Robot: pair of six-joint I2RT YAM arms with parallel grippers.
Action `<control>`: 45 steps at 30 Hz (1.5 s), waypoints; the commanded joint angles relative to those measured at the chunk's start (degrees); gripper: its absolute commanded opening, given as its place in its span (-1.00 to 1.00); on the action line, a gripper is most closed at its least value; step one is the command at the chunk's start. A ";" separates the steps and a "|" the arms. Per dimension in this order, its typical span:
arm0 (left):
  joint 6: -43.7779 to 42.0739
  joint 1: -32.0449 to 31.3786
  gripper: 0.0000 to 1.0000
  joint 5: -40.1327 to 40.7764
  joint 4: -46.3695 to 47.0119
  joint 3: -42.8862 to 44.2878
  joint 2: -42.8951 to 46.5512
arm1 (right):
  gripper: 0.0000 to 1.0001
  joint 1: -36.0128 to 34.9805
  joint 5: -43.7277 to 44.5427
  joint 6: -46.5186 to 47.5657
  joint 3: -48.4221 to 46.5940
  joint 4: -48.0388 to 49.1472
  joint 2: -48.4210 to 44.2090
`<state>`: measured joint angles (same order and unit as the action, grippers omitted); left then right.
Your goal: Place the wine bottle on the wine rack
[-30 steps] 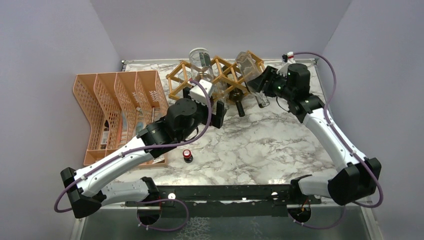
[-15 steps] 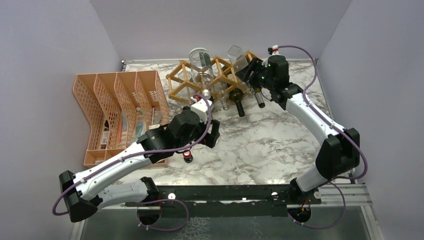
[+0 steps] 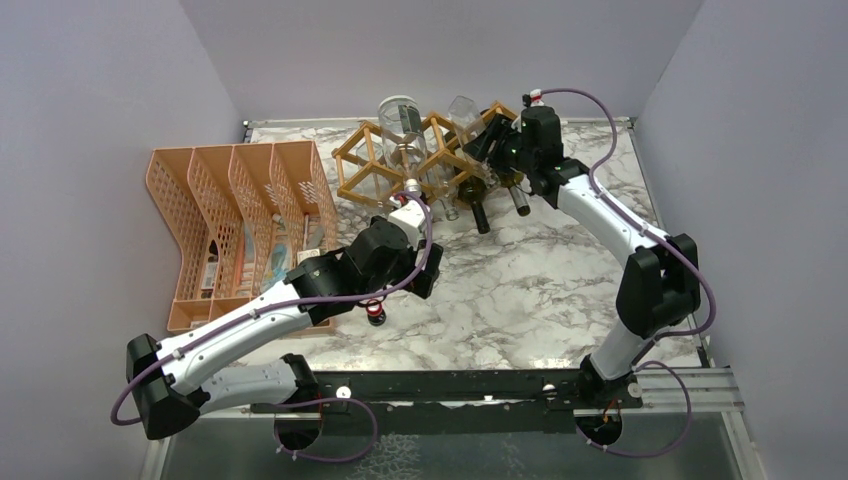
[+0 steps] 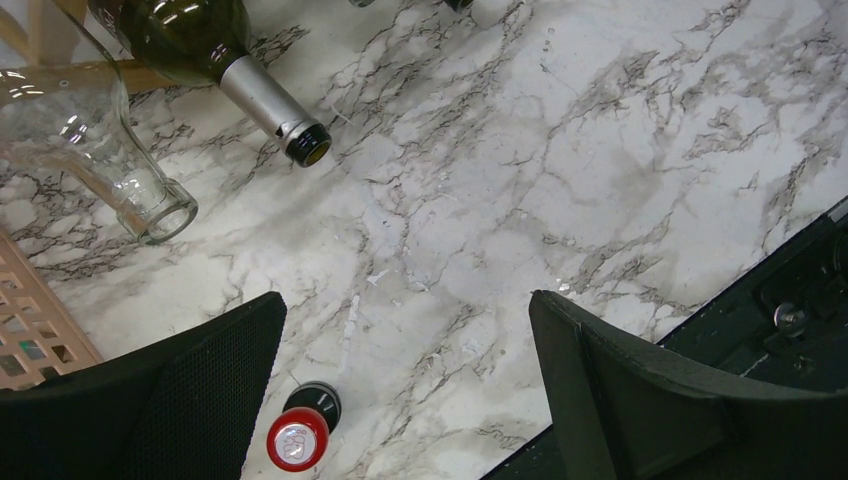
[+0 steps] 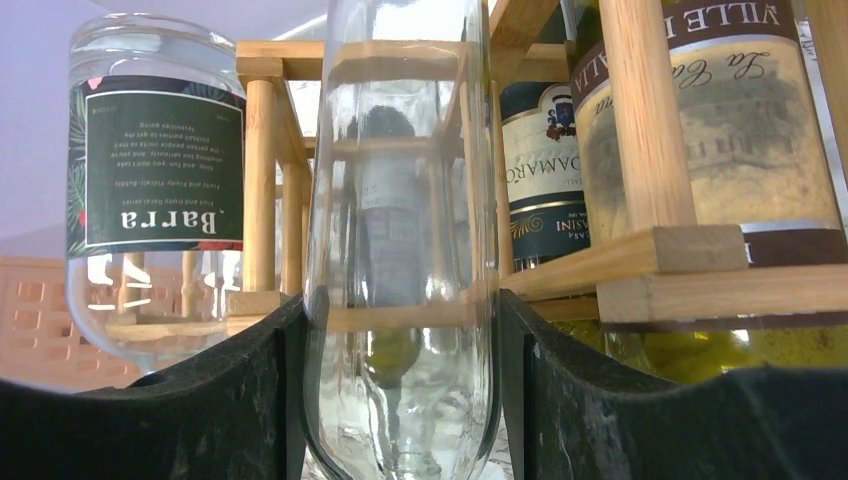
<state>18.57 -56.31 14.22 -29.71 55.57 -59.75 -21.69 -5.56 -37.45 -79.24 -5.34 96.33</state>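
The wooden lattice wine rack [image 3: 355, 165] stands at the back of the table. My right gripper [image 3: 488, 147] is shut on a clear empty wine bottle [image 3: 466, 112] and holds it against the rack's upper right part. In the right wrist view the clear bottle [image 5: 400, 230] stands between both fingers of that gripper [image 5: 400, 400], right in front of the rack's slats [image 5: 650, 262]. My left gripper [image 3: 426, 266] is open and empty over the marble, in front of the rack. It also shows in the left wrist view [image 4: 400, 390].
The rack holds a clear "Barra" bottle [image 3: 400, 118] [image 5: 150, 200] and dark bottles, necks [image 3: 480, 214] pointing at me. A small red-capped bottle [image 3: 375, 314] [image 4: 298, 437] stands by my left gripper. An orange mesh organiser [image 3: 230, 215] stands on the left.
My right arm has carried the clear bottle left, up to the rack. My left arm has drawn back from the rack toward the near side, open.
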 commanded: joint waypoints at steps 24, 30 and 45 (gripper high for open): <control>-1.82 0.06 0.98 3.60 1.63 3.62 0.54 | 0.59 -0.02 4.19 4.44 0.03 -3.08 -5.38; -2.68 0.06 0.98 4.45 1.83 4.95 1.12 | 0.63 -0.02 3.98 7.91 -0.36 -4.87 -7.86; -9.81 0.02 0.98 16.22 2.34 11.11 7.94 | 0.66 -0.02 14.58 12.72 17.57 -16.33 -37.43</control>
<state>12.64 -56.31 23.49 -29.23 62.98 -54.98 -21.69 1.96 -26.11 -66.72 -15.99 66.65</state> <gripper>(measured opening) 0.987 0.823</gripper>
